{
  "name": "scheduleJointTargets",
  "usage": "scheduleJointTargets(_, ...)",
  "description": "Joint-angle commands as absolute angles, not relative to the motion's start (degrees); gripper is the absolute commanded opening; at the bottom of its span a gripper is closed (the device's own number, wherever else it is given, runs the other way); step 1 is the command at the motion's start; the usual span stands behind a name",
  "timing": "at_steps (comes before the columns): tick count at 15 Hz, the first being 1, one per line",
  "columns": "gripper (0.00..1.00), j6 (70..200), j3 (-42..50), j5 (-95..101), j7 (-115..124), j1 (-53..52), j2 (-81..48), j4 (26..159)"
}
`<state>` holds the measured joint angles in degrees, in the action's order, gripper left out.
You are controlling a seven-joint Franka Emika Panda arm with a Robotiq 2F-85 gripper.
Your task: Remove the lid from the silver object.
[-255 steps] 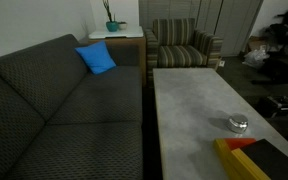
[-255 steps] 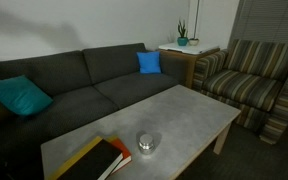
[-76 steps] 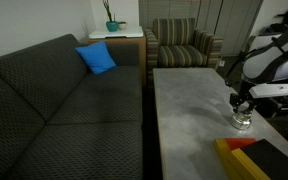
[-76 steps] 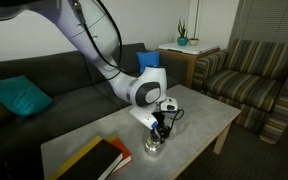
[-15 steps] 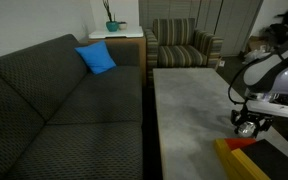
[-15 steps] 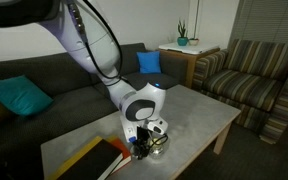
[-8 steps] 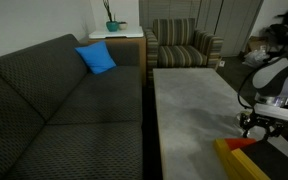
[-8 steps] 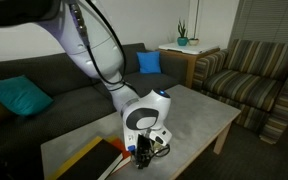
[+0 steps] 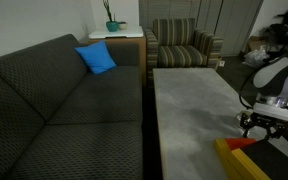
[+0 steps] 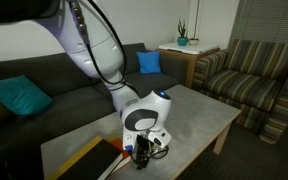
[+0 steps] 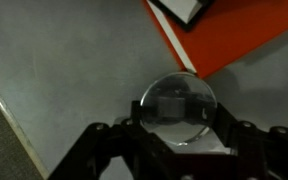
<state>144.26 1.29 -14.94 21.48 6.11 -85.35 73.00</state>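
Observation:
In the wrist view the lid point(image 11: 179, 103), a small shiny domed silver cap, sits between my fingers point(image 11: 227, 133), just over the grey table beside the red edge of the flat box point(image 11: 239, 38). My gripper point(image 11: 182, 120) is opening around the lid. In both exterior views the gripper point(image 9: 254, 127) point(image 10: 141, 151) points down, low over the table by the box. The silver object point(image 10: 161, 145) shows as a small shiny pot just beside the gripper, partly hidden by it. From the opposite side the hand covers the pot.
The yellow-and-red flat box point(image 9: 242, 152) point(image 10: 92, 160) lies at the table's point(image 9: 189, 100) near end, close to the gripper. A dark sofa point(image 9: 64, 110) runs along one long side and a striped armchair point(image 10: 254, 85) stands at the far end.
Over the last second the gripper has shifted down toward the table. It has barely moved in the last half second.

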Motion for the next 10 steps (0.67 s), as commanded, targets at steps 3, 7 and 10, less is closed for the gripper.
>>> scheduleJointTargets(3, 1.00, 146.15, 1.69, -15.74, 22.22, 5.90, -85.39, 74.39)
scheduleJointTargets(7, 1.00, 147.48, 2.37, -15.12, 22.59, 4.77, -85.37, 73.22)
scheduleJointTargets(10, 1.00, 147.18, 3.81, -13.93, 23.05, 3.07, -85.20, 71.58)
